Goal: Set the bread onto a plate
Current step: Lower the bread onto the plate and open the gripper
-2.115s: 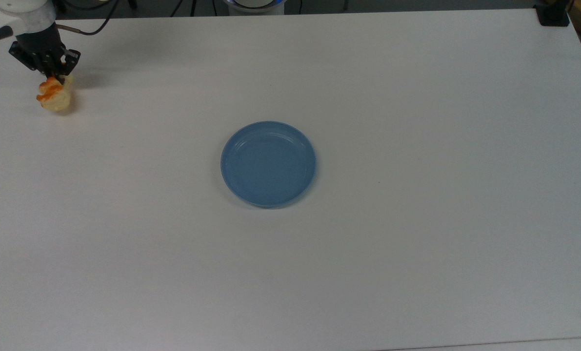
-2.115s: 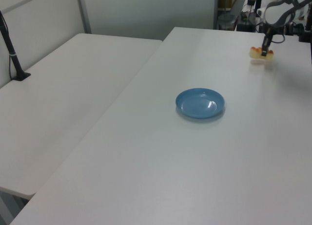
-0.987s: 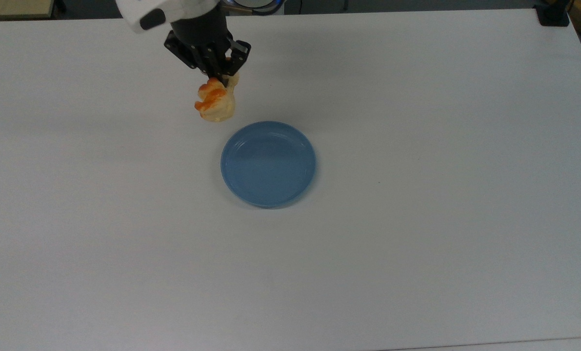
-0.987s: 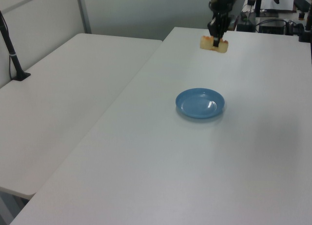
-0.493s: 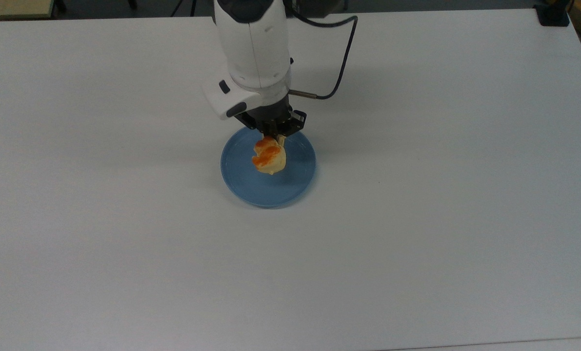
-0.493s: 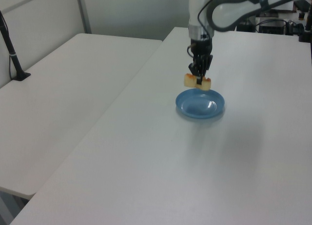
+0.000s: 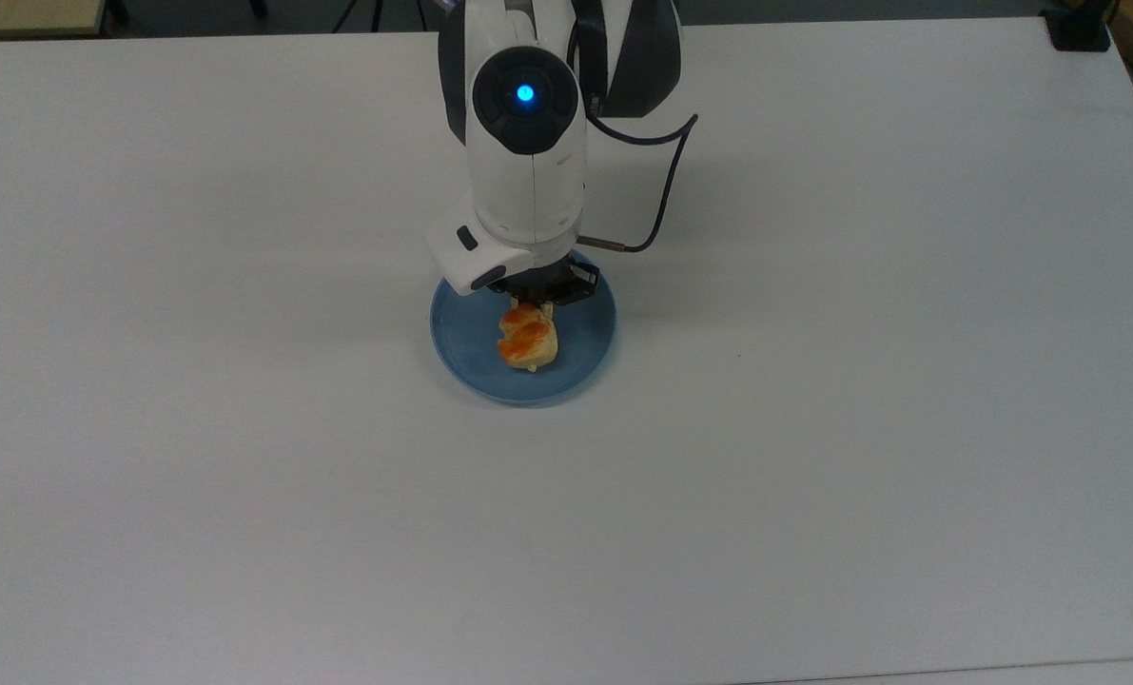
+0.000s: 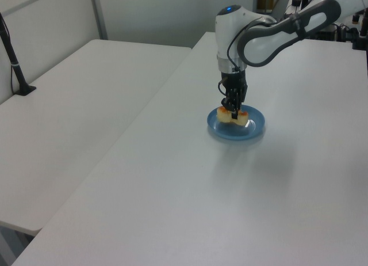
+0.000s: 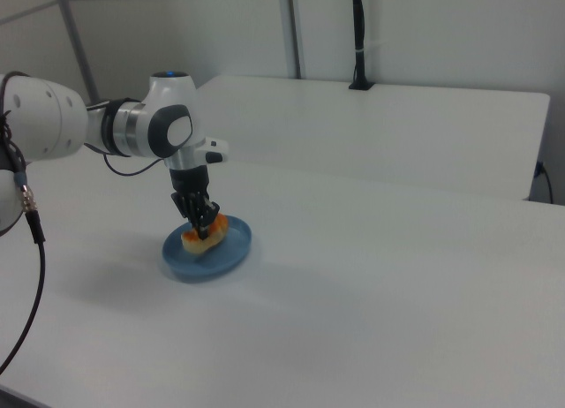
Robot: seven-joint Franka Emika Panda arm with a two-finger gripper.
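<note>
White table (image 7: 243, 476) bears the plate (image 7: 585, 357); hand (image 7: 534, 306) clamps bread (image 7: 526, 341) lengthwise top-to-bottom in top view.

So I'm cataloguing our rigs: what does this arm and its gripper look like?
The arm has glossy white rounded shells with dark grey to black joint sections. A round dark cap on it carries a glowing blue light. A thin black cable loops along its side toward the wrist. The gripper is black and boxy with two slim black jaws, under a white wrist flange with dark oval buttons.

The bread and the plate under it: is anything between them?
Nothing: in the left view the bread, gripped by the gripper, sits low over the bare plate.
</note>
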